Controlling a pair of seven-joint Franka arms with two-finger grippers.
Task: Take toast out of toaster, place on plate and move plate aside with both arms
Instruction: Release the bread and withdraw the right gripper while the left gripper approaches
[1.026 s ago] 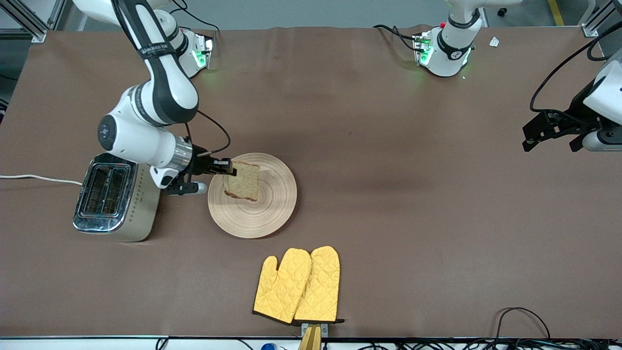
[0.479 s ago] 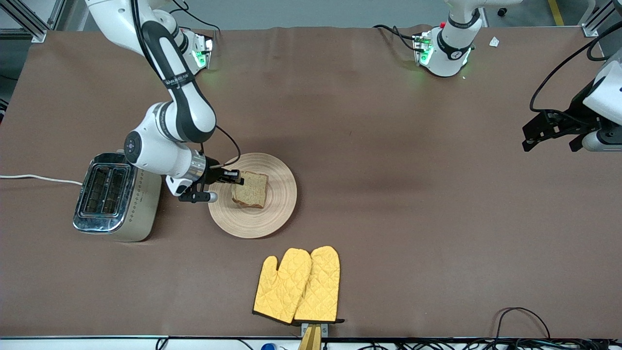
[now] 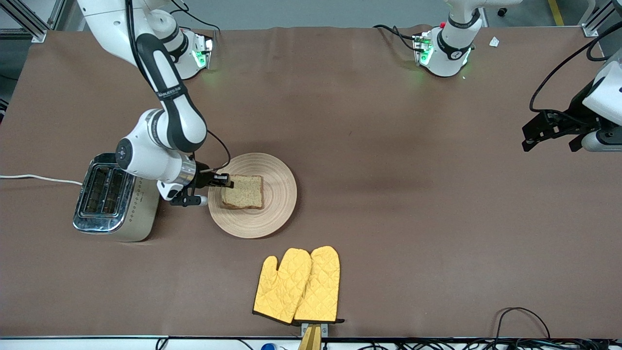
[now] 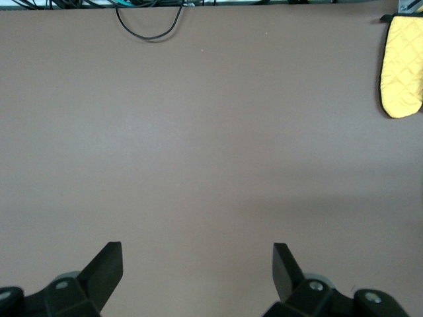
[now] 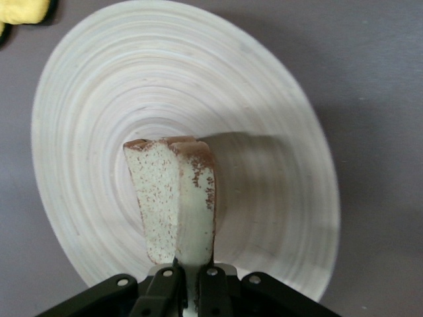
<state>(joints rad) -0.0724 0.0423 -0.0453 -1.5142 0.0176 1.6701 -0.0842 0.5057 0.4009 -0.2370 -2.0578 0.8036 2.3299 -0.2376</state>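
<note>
While left gripper (image 4: 197,264) gapes | right gripper (image 3: 227,182) pinches toast (image 3: 242,191)

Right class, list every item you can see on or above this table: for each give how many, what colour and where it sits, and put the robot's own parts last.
plate: one, pale wood, on the table beside the toaster, toward the right arm's end.
toast: one, light brown with darker crust, over the plate, gripped at its edge.
toaster: one, silver, near the right arm's end of the table, white cord trailing off.
oven mitts: two, yellow, side by side, nearer the front camera than the plate.
table: one, brown cover.
right gripper: one, black, shut on the toast over the plate's edge.
left gripper: one, black, open, over bare table at the left arm's end; this arm waits.
</note>
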